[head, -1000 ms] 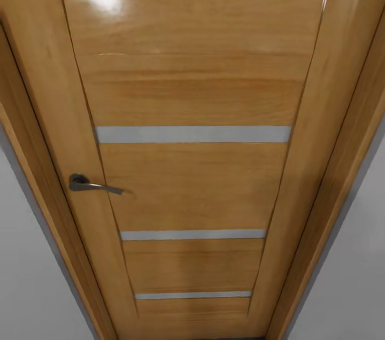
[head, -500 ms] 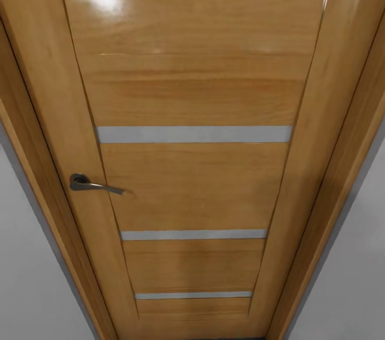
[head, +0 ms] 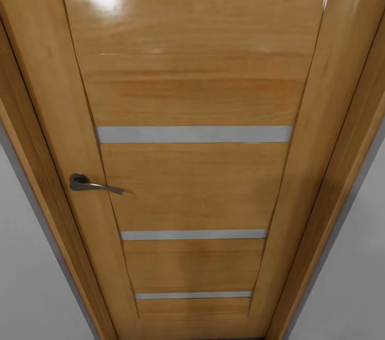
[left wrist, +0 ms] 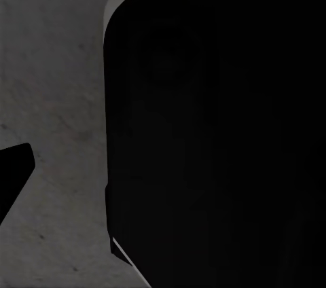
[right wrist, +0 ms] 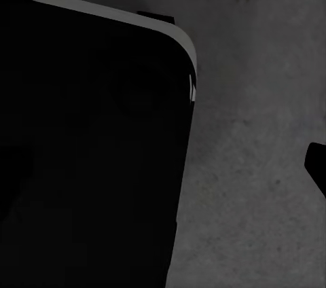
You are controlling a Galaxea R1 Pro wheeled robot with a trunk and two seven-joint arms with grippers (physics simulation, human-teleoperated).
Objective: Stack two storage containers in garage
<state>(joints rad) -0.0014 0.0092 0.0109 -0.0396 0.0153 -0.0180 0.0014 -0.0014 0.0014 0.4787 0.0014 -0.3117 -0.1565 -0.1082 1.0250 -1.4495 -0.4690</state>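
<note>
Facing wooden door, handle leftward

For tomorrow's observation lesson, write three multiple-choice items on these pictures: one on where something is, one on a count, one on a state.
1. In the head view, where is the handle on the door?
A. near its left edge
B. in its middle
C. near its right edge

2. How many pale horizontal strips cross the door?
A. one
B. three
C. five

3. What state is the door in?
A. wide open
B. off its hinges
C. shut in its frame

Answers:
1. A: the handle sits by the left edge of the door.
2. B: three pale strips lie one below another.
3. C: the door fills the frame with no gap showing.
</note>
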